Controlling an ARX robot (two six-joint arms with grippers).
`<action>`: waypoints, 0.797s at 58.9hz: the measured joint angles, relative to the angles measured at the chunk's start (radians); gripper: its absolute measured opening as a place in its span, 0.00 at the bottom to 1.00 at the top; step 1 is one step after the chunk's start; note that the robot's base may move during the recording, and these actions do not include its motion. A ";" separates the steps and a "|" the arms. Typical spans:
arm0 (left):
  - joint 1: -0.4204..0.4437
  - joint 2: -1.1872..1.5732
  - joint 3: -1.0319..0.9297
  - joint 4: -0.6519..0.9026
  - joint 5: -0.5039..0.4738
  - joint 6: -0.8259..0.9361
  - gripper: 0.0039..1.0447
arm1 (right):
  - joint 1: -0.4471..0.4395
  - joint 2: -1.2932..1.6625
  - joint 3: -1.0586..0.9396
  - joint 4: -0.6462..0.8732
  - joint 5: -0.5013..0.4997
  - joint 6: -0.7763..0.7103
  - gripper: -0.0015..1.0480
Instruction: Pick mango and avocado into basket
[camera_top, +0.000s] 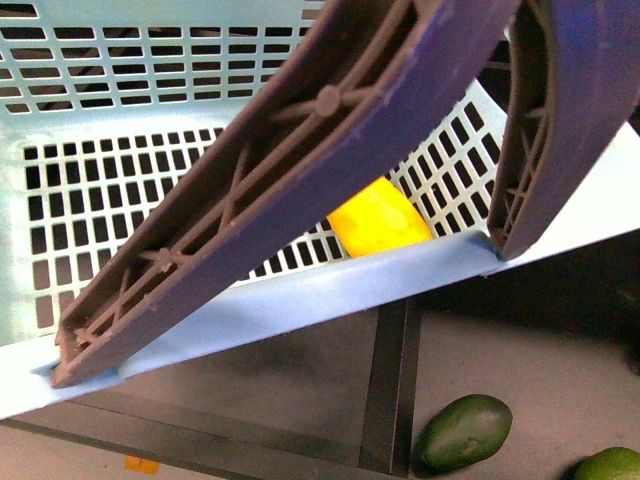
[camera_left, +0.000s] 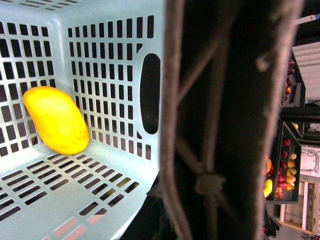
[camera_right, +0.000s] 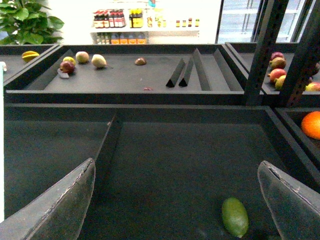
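The turquoise slotted basket (camera_top: 120, 110) fills the front view, tilted, with its brown-grey ribbed handle (camera_top: 300, 160) swung across it. The yellow mango (camera_top: 378, 218) lies inside against the near wall; it also shows in the left wrist view (camera_left: 56, 120) on the basket floor (camera_left: 75, 185). My left gripper is shut on the handle (camera_left: 220, 125); its fingers do not show. The dark green avocado (camera_top: 463, 432) lies on the dark tray below the basket. My right gripper (camera_right: 175, 200) is open and empty above a green egg-shaped fruit (camera_right: 235, 216); I cannot tell whether it is the avocado.
A paler green fruit (camera_top: 610, 465) lies right of the avocado. A raised divider (camera_top: 390, 390) splits the dark tray. The right wrist view shows a back tray with several fruits (camera_right: 82, 57), an orange (camera_right: 312, 124) and dark posts (camera_right: 262, 50).
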 joint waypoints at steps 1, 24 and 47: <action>0.000 0.000 0.000 0.000 0.002 0.000 0.04 | 0.000 0.000 0.000 0.000 0.000 0.000 0.92; -0.013 0.000 0.000 0.000 0.027 -0.015 0.04 | -0.225 0.337 0.231 -0.534 0.115 0.421 0.92; -0.011 0.000 0.000 0.000 0.018 -0.011 0.04 | -0.421 1.212 0.471 -0.148 -0.049 0.441 0.92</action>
